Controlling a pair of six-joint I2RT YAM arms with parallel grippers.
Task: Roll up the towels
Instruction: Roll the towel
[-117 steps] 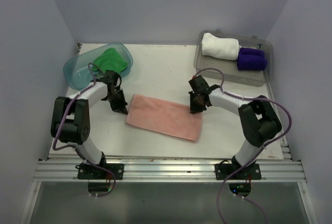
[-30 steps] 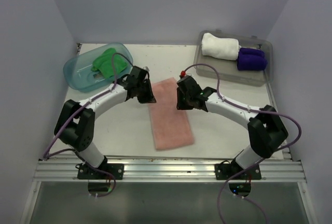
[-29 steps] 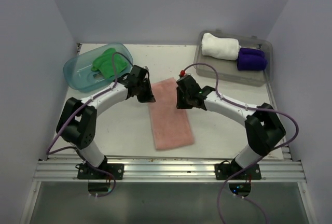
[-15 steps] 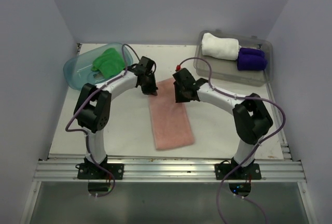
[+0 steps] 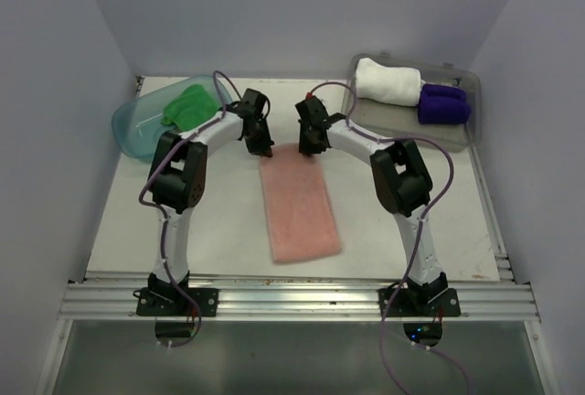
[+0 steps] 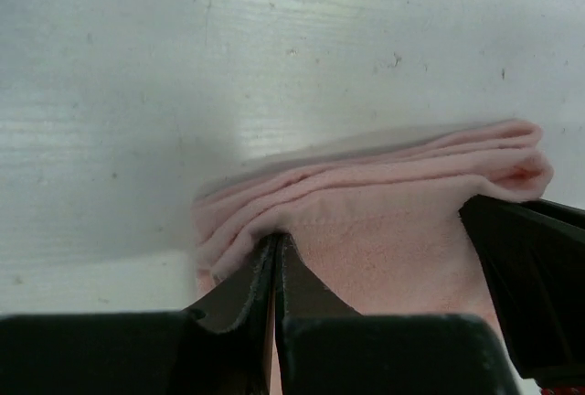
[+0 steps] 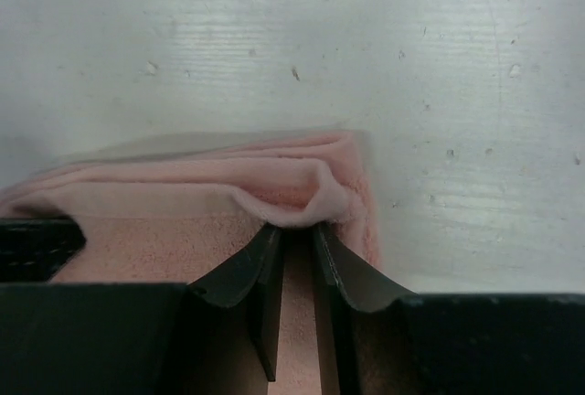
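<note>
The salmon pink towel [image 5: 300, 208] lies flat and lengthwise in the middle of the table, its far short edge folded up in layers [image 6: 393, 221]. My left gripper [image 5: 266, 149] is shut on that edge's left corner [image 6: 276, 238]. At the right corner, my right gripper [image 5: 312, 145] has its jaws nearly together, with the tips against the pink cloth [image 7: 164, 230]. The green towel [image 5: 192, 102] sits crumpled in the teal tub. The white towel [image 5: 388, 80] and the purple towel [image 5: 443, 102] lie rolled in the clear tray.
The teal tub [image 5: 137, 130] stands at the far left and the clear tray [image 5: 411, 130] at the far right. Both arms reach far out, their elbows over the table on either side of the pink towel. The metal rail [image 5: 292, 299] runs along the near edge.
The pink towel, crosswise a few seconds ago, now lies lengthwise. Over the last second both grippers moved toward the far side along its far edge, and the right jaws widened.
</note>
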